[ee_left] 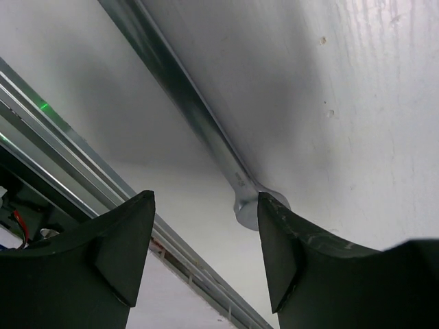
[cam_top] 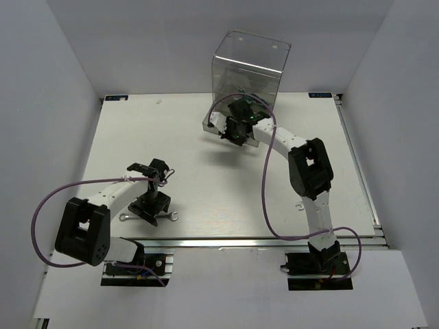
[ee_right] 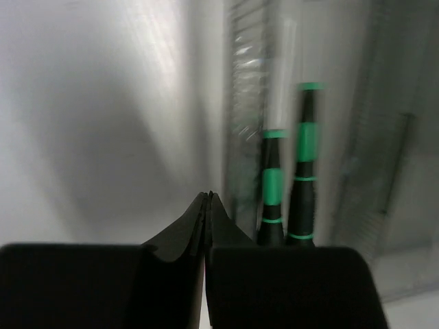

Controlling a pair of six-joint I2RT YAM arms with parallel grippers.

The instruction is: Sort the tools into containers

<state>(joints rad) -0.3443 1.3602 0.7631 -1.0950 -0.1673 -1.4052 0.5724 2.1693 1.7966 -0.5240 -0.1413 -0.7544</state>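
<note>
Down at the near-left of the table (cam_top: pixel 206 192), the left gripper (ee_left: pixel 206 205) hangs low over the surface with its fingers (ee_left: pixel 127 247) spread apart and nothing clamped between them. A slim silver wrench (ee_left: pixel 206 137) lies flat on the table beneath it. Its shaft runs away from the gripper, and its open end sits in the gap, right up against the inner edge of one finger. From overhead, silver ends poke out on either side of that gripper, though I can't tell whether they belong to one tool or two. Across the table, the right gripper (cam_top: pixel 236 130) is reached in at the foot of the clear plastic cabinet (cam_top: pixel 250 65), over a pulled-out drawer (cam_top: pixel 254 140). Its fingers are pressed tight together with nothing between them. Two screwdrivers (ee_right: pixel 272 199) with green-and-black handles lie side by side in the drawer, just beside the closed fingertips and pointing away from them. That view is blurred.
</note>
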